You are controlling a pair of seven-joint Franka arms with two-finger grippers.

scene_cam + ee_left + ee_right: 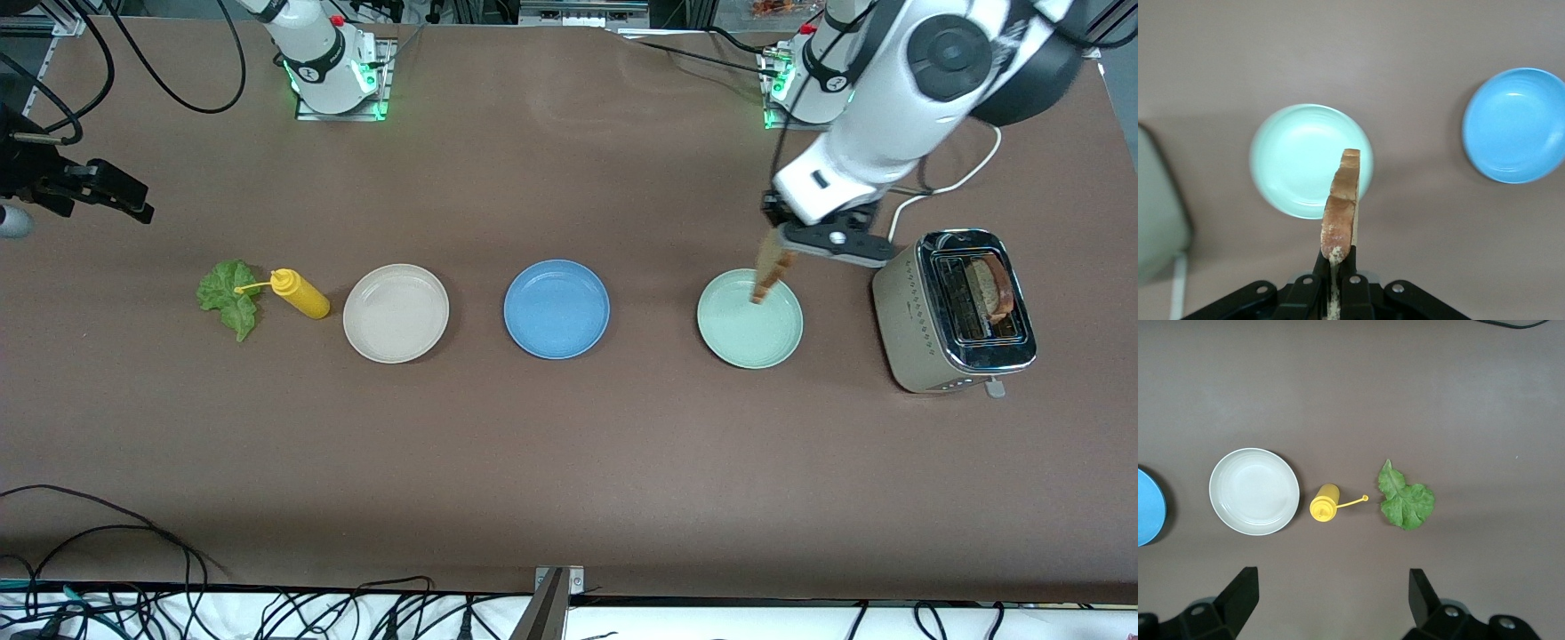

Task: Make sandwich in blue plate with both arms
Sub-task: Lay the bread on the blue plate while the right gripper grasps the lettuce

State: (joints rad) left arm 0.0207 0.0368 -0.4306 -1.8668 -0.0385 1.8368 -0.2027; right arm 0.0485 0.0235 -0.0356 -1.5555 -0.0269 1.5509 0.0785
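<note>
We see the left gripper [775, 258] up in the air over the pale green plate [749, 318], its fingers [1349, 267] clamped on one toast slice [770, 274]. The slice hangs edge-down below the fingertips, tilted, its lower corner over the plate's rim nearest the arm bases; it does not touch the plate. In the left wrist view the slice [1341, 210] stands out straight from between the closed fingers, with the green plate [1298, 160] beneath it and the blue plate [1515, 125] well apart.

The blue plate [556, 308] lies at the middle of the row, between the green plate and the beige-white plate [396, 313], with nothing on it.

The right gripper [1331, 603] waits high over the right arm's end of the table, its fingers spread wide apart and holding nothing.

We count three plates: one blue, one pale green, one beige-white. We count two toast slices: one in the left gripper, and a second slice [991, 289] standing in a slot of the toaster [951, 311] at the left arm's end. There is one lettuce leaf [229, 296] and one yellow squeeze bottle [300, 292], lying just beside each other near the beige-white plate.
</note>
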